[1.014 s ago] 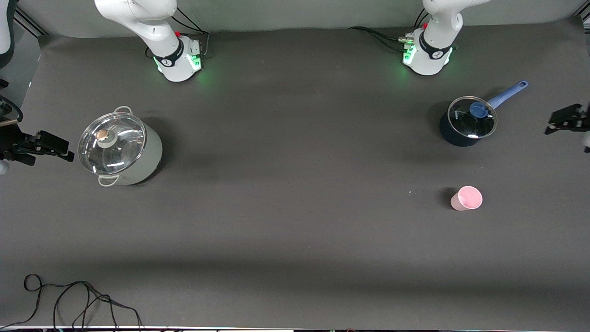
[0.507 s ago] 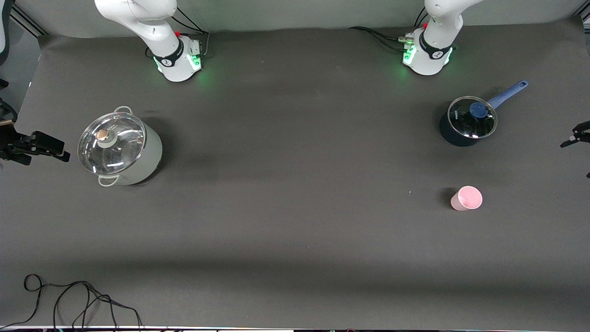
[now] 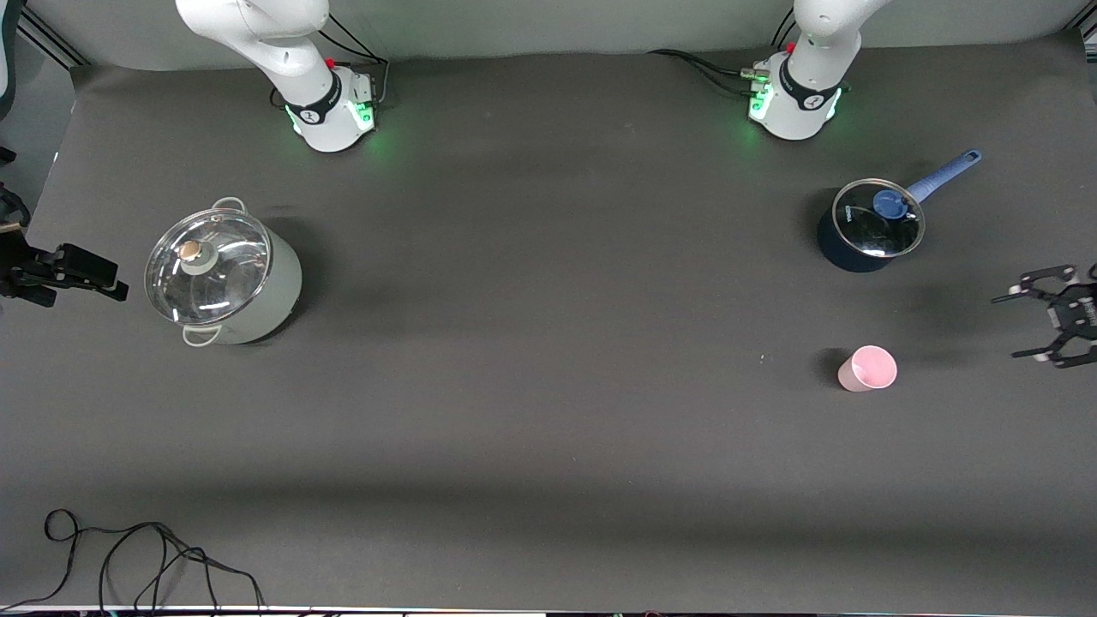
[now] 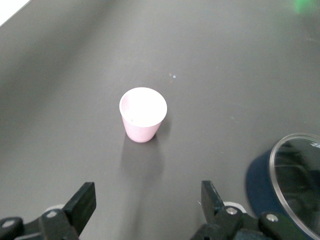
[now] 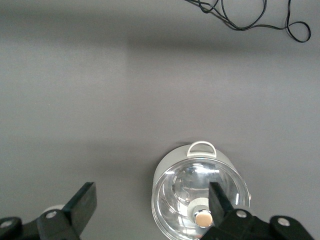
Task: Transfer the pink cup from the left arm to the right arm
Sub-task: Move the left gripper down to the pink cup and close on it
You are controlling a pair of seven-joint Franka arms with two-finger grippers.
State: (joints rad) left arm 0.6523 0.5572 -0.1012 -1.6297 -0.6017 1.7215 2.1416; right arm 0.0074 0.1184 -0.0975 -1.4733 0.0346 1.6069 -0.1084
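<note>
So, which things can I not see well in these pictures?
- Blue saucepan in the left wrist view: cut off by the picture's edge; its handle is out of frame.
- What both pots hold: the glass lids reflect light.
- Right gripper in the front view: the edge cuts off most of it.
- Pink cup: bottom not visible.

A grey pot with a glass lid stands on the dark table toward the right arm's end. A small blue saucepan, lidded, its handle pointing away from the camera, sits toward the left arm's end. A black cable lies coiled at the table's near edge.
</note>
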